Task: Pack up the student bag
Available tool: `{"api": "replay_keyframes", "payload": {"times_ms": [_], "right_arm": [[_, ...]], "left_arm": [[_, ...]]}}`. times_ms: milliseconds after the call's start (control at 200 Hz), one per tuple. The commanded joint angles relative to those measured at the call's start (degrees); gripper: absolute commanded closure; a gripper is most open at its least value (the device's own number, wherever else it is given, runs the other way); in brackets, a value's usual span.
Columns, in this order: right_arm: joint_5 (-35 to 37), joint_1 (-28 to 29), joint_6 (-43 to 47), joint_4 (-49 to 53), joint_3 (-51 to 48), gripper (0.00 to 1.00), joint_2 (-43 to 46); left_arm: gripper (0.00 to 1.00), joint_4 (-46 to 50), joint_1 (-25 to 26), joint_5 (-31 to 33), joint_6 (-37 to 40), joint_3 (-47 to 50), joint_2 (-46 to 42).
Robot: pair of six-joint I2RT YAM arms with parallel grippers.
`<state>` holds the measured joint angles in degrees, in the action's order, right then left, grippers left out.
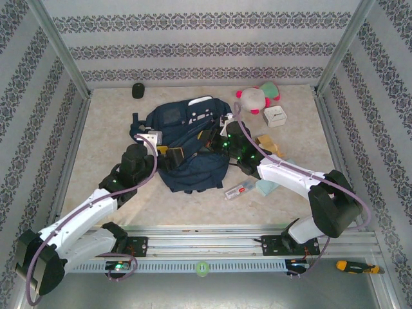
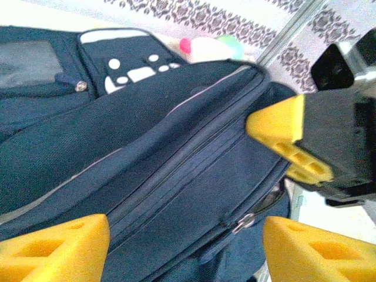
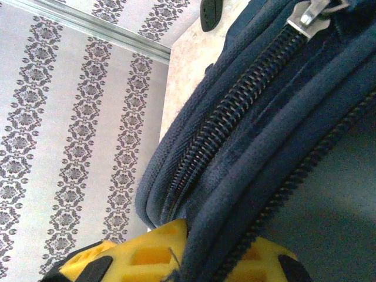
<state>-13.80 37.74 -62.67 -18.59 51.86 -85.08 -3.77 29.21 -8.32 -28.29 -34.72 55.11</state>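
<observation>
Beige marbled table [image 1: 109,129]; patterned wallpaper walls [image 1: 193,38]; student bag [image 1: 193,174] centred.

Navy backpack [image 1: 193,170] lies slumped mid-counter [image 1: 109,135], pockets toward the far wall. White patches on front pocket. At least one zip open.
</observation>
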Motion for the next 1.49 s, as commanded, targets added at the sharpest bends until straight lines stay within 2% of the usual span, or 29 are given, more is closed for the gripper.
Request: {"api": "replay_keyframes", "payload": {"times_ms": [0,80,185,555,804,874,969,1064,1289,1489], "right_arm": [[-3.29,0.73,-0.08,-4.97,2.49,1.00,0.39],[-3.24,0.73,-0.21,-5.03,2.72,1.00,0.15],[-3.06,0.91,-0.34,-5.04,2.90,1.00,0.08],[-2.19,1.38,-1.49,-5.24,3.06,1.00,0.06],[-0.60,1.47,-1.90,-5.01,2.46,1.00,0.24],[0.30,1.48,-2.11,-5.00,2.12,1.00,0.36],[1.12,1.55,-2.21,-4.84,2.06,1.00,0.60],[1.94,1.47,-2.44,-4.75,2.13,1.00,0.64],[2.01,1.55,-2.85,-4.79,2.61,1.00,0.35],[2.06,1.64,-2.98,-4.87,2.59,1.00,0.56]], "left_arm": [[0.34,3.92,-0.63,-4.39,1.49,-2.01,3.06],[0.37,3.15,-0.48,-10.12,0.82,-3.18,6.34],[0.38,1.28,0.51,-13.27,-0.98,-3.77,9.40],[0.39,-8.97,3.25,-13.67,-7.94,-3.25,16.35],[0.60,-10.64,6.04,-14.50,-9.63,-4.20,17.14],[0.59,-10.27,6.46,-13.13,-10.63,-3.26,15.45],[0.48,-8.16,6.86,-10.53,-12.08,-1.43,12.38],[0.43,-5.40,6.88,-8.15,-13.42,0.41,9.05],[0.41,-5.03,7.47,-9.31,-15.97,3.42,7.03],[0.40,-4.16,7.70,-5.56,-16.83,3.60,8.59]]}}
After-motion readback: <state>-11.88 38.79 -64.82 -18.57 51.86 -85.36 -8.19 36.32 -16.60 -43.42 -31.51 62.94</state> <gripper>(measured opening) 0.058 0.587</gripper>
